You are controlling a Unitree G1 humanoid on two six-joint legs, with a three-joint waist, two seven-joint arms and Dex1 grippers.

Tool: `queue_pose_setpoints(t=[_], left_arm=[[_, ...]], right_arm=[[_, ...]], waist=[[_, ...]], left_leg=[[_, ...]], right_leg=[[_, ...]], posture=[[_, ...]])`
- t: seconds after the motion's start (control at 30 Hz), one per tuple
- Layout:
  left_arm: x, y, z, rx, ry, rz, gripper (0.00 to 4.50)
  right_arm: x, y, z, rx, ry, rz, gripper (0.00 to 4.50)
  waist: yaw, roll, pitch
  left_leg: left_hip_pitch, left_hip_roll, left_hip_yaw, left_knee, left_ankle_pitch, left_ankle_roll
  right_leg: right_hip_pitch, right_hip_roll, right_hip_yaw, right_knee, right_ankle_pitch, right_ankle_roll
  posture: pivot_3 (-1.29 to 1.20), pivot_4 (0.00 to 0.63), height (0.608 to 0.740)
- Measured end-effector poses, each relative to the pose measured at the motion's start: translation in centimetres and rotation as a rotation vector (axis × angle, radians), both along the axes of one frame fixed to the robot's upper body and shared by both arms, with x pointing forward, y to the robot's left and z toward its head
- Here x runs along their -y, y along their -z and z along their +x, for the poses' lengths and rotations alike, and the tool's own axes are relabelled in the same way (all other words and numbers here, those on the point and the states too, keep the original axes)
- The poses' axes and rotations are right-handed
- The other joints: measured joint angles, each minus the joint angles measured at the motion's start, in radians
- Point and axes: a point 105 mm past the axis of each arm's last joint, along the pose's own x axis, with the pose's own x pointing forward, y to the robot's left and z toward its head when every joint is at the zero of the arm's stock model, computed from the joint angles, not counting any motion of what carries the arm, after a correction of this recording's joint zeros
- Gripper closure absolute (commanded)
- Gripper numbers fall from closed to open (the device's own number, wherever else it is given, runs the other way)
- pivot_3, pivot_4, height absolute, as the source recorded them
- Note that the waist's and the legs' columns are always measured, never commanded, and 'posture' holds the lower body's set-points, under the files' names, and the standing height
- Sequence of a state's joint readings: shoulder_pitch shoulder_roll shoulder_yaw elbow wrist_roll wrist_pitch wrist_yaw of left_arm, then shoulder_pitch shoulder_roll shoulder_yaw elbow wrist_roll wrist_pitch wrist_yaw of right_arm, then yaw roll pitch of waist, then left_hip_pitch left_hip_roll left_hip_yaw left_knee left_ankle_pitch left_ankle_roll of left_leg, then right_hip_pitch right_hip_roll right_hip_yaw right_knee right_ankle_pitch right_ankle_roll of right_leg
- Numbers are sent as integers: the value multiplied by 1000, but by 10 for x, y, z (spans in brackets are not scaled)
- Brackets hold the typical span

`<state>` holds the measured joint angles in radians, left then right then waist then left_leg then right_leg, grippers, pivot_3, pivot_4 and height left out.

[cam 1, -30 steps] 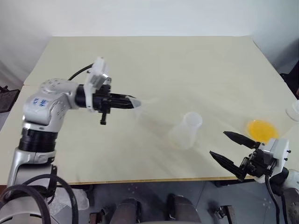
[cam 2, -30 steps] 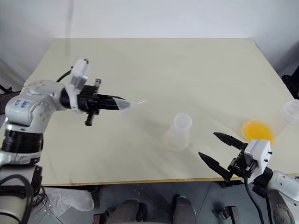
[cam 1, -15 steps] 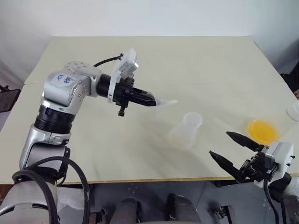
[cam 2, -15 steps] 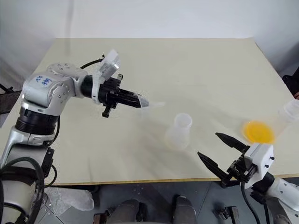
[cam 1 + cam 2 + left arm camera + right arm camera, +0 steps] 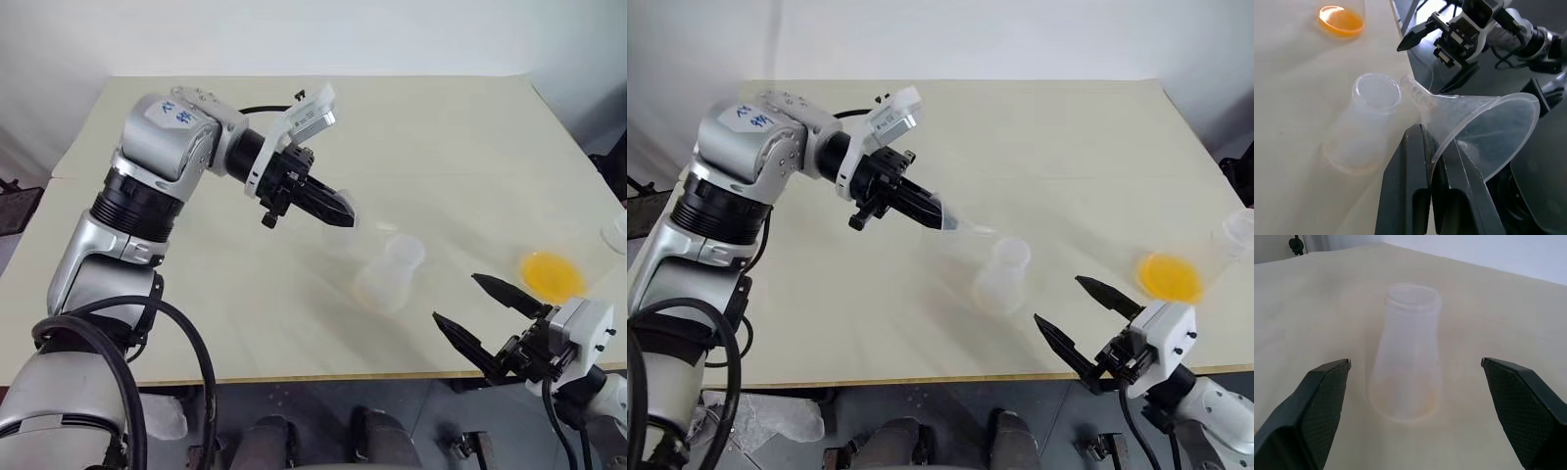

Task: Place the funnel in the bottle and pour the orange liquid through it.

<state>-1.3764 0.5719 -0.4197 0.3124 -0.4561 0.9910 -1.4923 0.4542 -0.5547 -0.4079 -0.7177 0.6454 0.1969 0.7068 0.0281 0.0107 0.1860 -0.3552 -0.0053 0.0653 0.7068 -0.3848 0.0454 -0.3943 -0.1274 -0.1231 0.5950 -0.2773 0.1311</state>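
The right gripper (image 5: 488, 311) waits nearest, jaws wide and empty, just short of the bottle (image 5: 392, 274). The bottle stands upright, nothing in its mouth. Just beyond the bottle, the left gripper (image 5: 1436, 169) is clamped on the funnel (image 5: 1476, 127), spout tip beside the bottle's rim, not in. The orange liquid (image 5: 551, 275) sits unpoured, well right of the bottle.

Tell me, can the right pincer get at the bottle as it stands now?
Probably yes. The right pincer is open and faces the upright bottle, with only bare table between them. The left pincer holds the funnel above, to one side.
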Motion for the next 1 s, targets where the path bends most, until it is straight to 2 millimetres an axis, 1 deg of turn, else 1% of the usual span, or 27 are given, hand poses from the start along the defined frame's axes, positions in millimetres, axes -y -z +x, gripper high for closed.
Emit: queue_pose_setpoints(t=[0.07, 0.2, 0.33, 0.43, 0.53, 0.83, 1.0], left_arm=[[6, 1, 3, -13, -4, 32, 4460], [10, -1, 7, 28, -5, 69, 4460], [11, 8, 12, 44, -4, 123, 4460], [18, 12, 15, 84, 14, 166, 4460], [25, 15, 16, 111, 40, 187, 4460], [38, 13, 16, 149, 83, 196, 4460], [45, 19, 16, 158, 99, 218, 4460]], right_arm=[[-2, -1, -1, 4, -1, 1, 0], [-4, -3, -3, 11, -9, 1, 0], [-3, -3, -3, 10, -5, 0, 0], [-3, -4, -3, 15, -3, -3, 0], [-3, -2, -4, 6, 3, -4, 0], [-6, 1, -9, 0, 18, 0, 0], [-6, 2, -10, -2, 30, 5, 0]], waist=[[1, 0, 0], [-2, 0, 0], [0, 0, 0], [5, 0, 0], [4, 0, 0], [2, 0, 0], [3, 0, 0]], left_leg=[[0, 0, 0, 1, 0, 0], [0, 0, 0, 0, 0, 0], [-1, 0, 0, 1, 0, 0], [-1, 0, 0, 2, 0, 0], [-2, 0, 0, 2, 0, 0], [-2, 0, 0, 2, 0, 1], [-3, 0, 0, 3, 0, 1]], right_leg=[[0, 0, 0, 0, 0, 0], [0, 0, 1, 0, 0, 0], [0, 0, 1, 0, 0, 0], [0, 0, 1, 0, 0, 0], [0, 0, 1, 0, 0, 0], [-1, 0, 1, 0, 0, 0], [-1, 0, 1, 0, 0, 0]], posture=[[0, 150, 740], [0, 150, 740], [0, 150, 740], [0, 150, 740], [0, 150, 740], [0, 150, 740], [0, 150, 740]])
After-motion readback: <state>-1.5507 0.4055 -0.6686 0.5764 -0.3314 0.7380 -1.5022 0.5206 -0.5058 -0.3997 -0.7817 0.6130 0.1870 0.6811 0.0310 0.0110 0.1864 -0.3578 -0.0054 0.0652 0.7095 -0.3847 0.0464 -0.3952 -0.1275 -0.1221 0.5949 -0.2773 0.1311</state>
